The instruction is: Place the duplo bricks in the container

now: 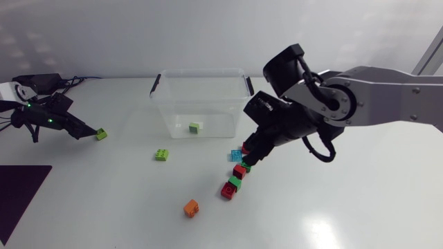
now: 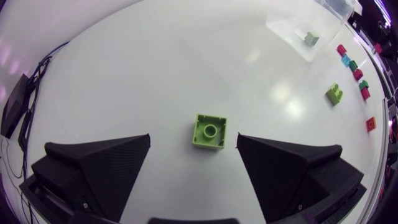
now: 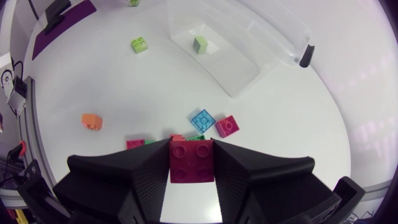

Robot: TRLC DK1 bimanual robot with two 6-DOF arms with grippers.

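Observation:
My right gripper (image 3: 191,148) is shut on a dark red brick (image 3: 191,163), gripped from two sides. In the head view this gripper (image 1: 250,158) stands over a cluster of red, green and cyan bricks (image 1: 235,176) in front of the clear container (image 1: 160,88). One green brick (image 1: 196,127) lies inside the container. My left gripper (image 2: 193,138) is open, low at the table's far left, with a lime brick (image 2: 209,130) lying between its fingertips and touched by neither finger. In the head view that lime brick (image 1: 102,134) sits at the left gripper's tip.
A second lime brick (image 1: 162,154) and an orange brick (image 1: 191,207) lie loose in front of the container. A cyan brick (image 3: 203,119) and a magenta brick (image 3: 226,126) lie just ahead of the right gripper. A dark mat (image 1: 17,190) covers the front left corner.

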